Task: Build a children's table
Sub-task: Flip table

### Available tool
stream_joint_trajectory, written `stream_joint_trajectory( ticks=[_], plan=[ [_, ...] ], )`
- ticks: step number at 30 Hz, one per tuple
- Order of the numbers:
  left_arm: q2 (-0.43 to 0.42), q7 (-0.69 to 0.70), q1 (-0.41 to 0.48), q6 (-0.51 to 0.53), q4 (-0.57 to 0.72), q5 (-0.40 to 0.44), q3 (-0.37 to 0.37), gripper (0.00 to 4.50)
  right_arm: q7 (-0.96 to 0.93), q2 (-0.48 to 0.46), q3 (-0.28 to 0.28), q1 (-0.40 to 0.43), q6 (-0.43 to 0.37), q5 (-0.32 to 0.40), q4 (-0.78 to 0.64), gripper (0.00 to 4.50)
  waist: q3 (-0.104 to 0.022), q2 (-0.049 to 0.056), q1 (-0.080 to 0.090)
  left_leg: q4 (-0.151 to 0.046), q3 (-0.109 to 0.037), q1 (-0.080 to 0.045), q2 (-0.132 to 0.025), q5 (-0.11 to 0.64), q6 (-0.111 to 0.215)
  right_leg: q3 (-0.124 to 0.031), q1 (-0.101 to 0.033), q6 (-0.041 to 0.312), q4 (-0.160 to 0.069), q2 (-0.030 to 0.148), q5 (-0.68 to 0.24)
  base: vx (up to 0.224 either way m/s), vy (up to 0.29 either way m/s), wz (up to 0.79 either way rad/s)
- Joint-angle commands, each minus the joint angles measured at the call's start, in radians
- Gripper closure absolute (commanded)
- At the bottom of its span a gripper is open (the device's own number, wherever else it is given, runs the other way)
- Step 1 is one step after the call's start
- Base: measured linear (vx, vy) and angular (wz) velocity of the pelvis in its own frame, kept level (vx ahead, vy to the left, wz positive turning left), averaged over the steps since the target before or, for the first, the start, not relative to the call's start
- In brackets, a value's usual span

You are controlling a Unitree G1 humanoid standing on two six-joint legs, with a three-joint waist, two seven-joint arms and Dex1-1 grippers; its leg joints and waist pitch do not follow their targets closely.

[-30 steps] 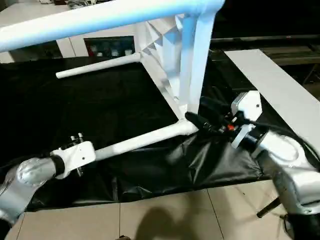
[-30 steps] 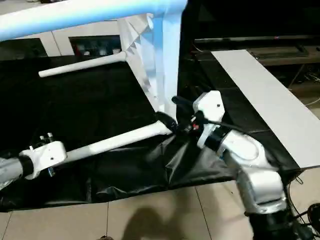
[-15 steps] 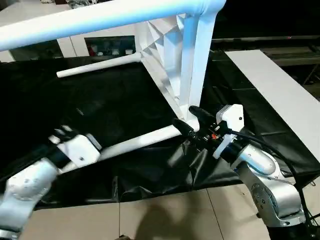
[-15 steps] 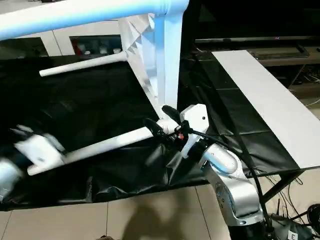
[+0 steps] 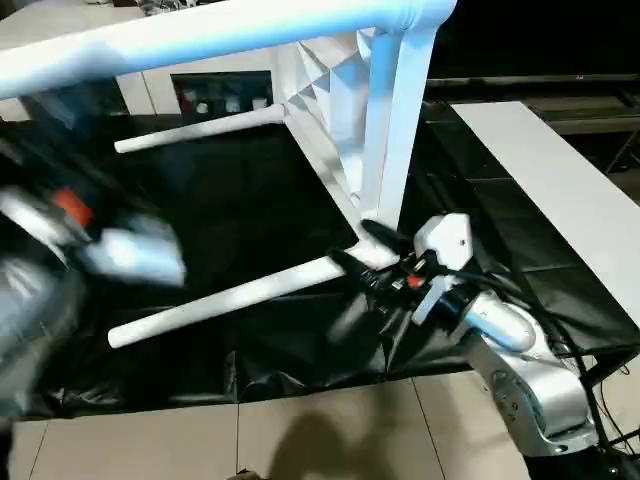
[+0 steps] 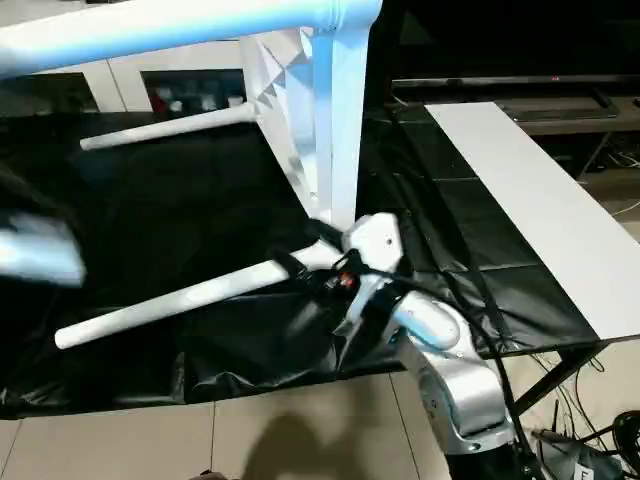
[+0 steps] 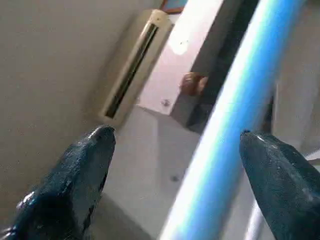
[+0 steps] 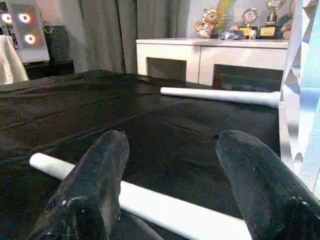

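Note:
The children's table lies on its side on the black cloth, its ribbed tabletop [image 5: 325, 110] upright. One leg [image 5: 200, 35] crosses the top of the picture, and the tabletop's edge drops from that corner. A far leg [image 5: 200, 128] and a near leg [image 5: 230, 300] point left, and the near leg's tip rests on the cloth. My right gripper [image 5: 365, 250] is open just above the near leg's socket end, and the leg [image 8: 165, 207] passes under its fingers [image 8: 95, 185]. My left arm [image 5: 110, 250] is a blur, raised at the left. My left gripper [image 7: 175, 135] is open, with the top leg [image 7: 225, 115] beyond it.
Black cloth [image 5: 220, 210] covers the work table, bunched at the front edge above the tiled floor [image 5: 330, 430]. A flat white board [image 5: 545, 190] lies along the right side. A white cabinet [image 5: 215, 90] stands behind.
My left gripper has let go of the near leg's tip and swung up and away to the left. My right gripper has shifted left along the leg's socket end.

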State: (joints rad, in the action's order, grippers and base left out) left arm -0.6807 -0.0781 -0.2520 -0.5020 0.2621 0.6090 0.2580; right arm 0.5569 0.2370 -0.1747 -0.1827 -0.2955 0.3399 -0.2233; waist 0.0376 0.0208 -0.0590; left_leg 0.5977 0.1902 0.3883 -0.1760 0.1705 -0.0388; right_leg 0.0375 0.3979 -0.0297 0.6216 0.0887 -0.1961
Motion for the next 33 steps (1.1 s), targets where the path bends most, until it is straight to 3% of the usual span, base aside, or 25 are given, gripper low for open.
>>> stream_joint_trajectory(
  ticks=[1, 5, 7, 8, 14, 20, 30, 33],
  plan=[
    [-0.014, -0.023, -0.026, 0.009, -0.013, 0.034, 0.014, 0.11, 0.006, -0.003, -0.007, -0.005, -0.002, -0.007, -0.01, 1.36, -0.05, 0.012, -0.002, -0.084, -0.039, -0.026, -0.042, 0.42, -0.061, -0.032, -0.011, 0.12, -0.083, 0.037, -0.271, 0.0, 0.0, 0.0],
    [-0.047, -0.041, -0.072, 0.034, -0.069, 0.076, 0.02, 0.11, 0.011, -0.004, -0.021, -0.006, -0.002, -0.012, -0.015, 1.36, -0.05, 0.015, -0.004, -0.083, -0.04, -0.023, -0.04, 0.425, -0.061, -0.031, -0.013, 0.126, -0.081, 0.037, -0.255, 0.0, 0.0, 0.0],
    [-0.069, -0.043, -0.09, 0.071, -0.129, 0.112, 0.011, 0.11, 0.026, 0.002, -0.033, -0.006, -0.007, -0.01, -0.025, 1.36, -0.049, 0.02, -0.004, -0.082, -0.042, -0.027, -0.038, 0.447, -0.066, -0.031, -0.009, 0.123, -0.082, 0.037, -0.281, 0.0, 0.0, 0.0],
    [-0.075, -0.043, -0.096, 0.086, -0.151, 0.122, 0.009, 0.11, 0.032, 0.005, -0.039, -0.006, -0.008, -0.007, -0.031, 1.36, -0.047, 0.018, -0.003, -0.083, -0.043, -0.026, -0.037, 0.455, -0.067, -0.031, -0.009, 0.12, -0.084, 0.037, -0.294, 0.0, 0.0, 0.0],
    [-0.09, -0.028, -0.121, 0.129, -0.208, 0.125, 0.013, 0.11, 0.062, 0.004, -0.046, 0.006, -0.007, 0.025, -0.072, 1.36, -0.047, 0.022, -0.005, -0.086, -0.052, -0.028, -0.039, 0.486, -0.074, -0.031, -0.007, 0.124, -0.086, 0.04, -0.32, 0.0, 0.0, 0.0],
    [-0.119, 0.045, -0.118, 0.124, -0.307, 0.096, -0.043, 0.11, 0.076, 0.011, -0.051, 0.009, 0.001, 0.03, -0.081, 1.36, -0.046, 0.023, -0.007, -0.087, -0.053, -0.028, -0.037, 0.5, -0.073, -0.033, -0.004, 0.122, -0.088, 0.042, -0.344, 0.0, 0.0, 0.0],
    [-0.152, 0.033, -0.185, 0.152, -0.405, 0.108, -0.065, 0.11, 0.078, 0.01, -0.048, 0.004, 0.0, 0.023, -0.082, 1.36, -0.05, 0.023, -0.009, -0.087, -0.052, -0.024, -0.038, 0.464, -0.068, -0.032, -0.01, 0.145, -0.079, 0.043, -0.261, 0.0, 0.0, 0.0],
    [-0.178, 0.017, -0.253, 0.172, -0.477, 0.126, -0.086, 0.11, 0.088, 0.006, -0.056, -0.001, -0.007, 0.035, -0.089, 1.36, -0.051, 0.026, -0.01, -0.085, -0.051, -0.028, -0.037, 0.471, -0.071, -0.033, -0.006, 0.145, -0.079, 0.041, -0.264, 0.0, 0.0, 0.0]
  ],
)
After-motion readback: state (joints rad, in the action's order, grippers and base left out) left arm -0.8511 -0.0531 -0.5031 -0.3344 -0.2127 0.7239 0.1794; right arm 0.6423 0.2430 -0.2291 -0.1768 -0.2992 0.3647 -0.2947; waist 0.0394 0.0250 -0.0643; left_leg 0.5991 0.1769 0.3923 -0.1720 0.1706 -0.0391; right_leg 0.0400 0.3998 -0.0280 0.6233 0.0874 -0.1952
